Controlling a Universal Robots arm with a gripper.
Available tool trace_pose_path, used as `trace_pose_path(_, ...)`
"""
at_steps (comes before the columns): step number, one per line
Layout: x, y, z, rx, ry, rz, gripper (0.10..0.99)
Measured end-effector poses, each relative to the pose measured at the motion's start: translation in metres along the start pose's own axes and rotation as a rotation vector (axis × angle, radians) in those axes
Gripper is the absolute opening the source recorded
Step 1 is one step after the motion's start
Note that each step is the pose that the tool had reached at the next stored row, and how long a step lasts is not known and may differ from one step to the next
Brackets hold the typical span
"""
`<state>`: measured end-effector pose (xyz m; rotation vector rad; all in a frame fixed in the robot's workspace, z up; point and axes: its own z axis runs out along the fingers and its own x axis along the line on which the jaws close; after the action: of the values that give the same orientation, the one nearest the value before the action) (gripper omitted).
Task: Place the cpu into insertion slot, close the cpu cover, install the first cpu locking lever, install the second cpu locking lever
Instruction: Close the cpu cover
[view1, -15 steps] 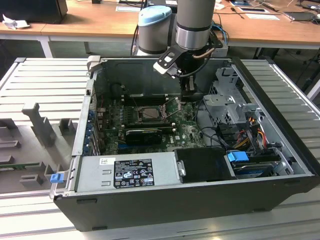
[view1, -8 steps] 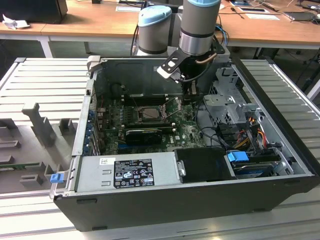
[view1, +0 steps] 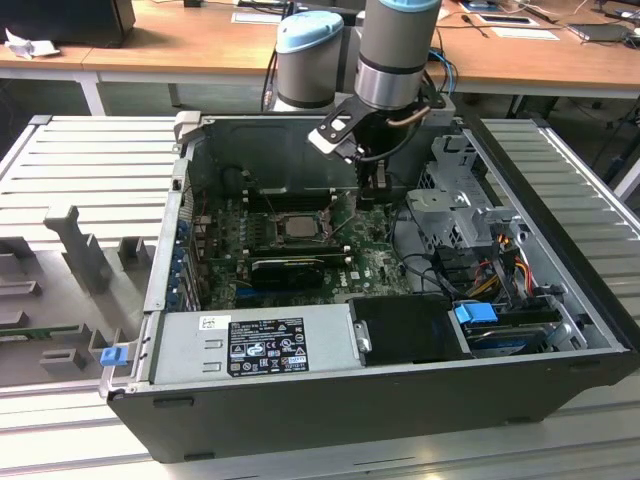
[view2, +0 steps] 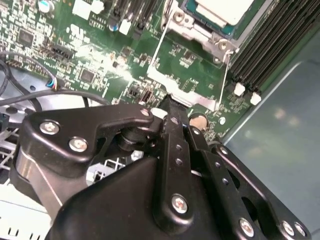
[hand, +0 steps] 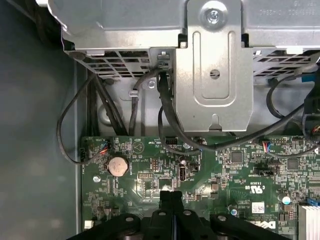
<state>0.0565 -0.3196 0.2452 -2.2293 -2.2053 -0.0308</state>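
Black tool (view2: 173, 106), pinched shut and empty, hangs with the thin silvery metal cpu cover (view2: 186, 86) just beside it, toward the exterior view's left.

Take the flat green motherboard (view1: 375, 262) as your mark. It lies in the open black metal computer case (view1: 400, 410).
- The small silver-grey square cpu (view1: 297, 226) sits on the board.
- The long black ribbed card (view1: 288, 268) lies just camera-side of the cpu.
- The black gripper (view1: 371, 203) stands over the board, toward the exterior view's right of the cpu.
- The grey metal power supply box (view1: 250, 342) is beyond the board's camera-side edge.
- The silvery metal drive cage (view1: 455, 205) is beyond the board's edge on the exterior view's right.
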Motion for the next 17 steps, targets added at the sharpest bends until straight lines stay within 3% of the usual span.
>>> trace_pose_path(17,-0.0001,-0.0084,0.0001,0.0,0.0004,0.0,0.106)
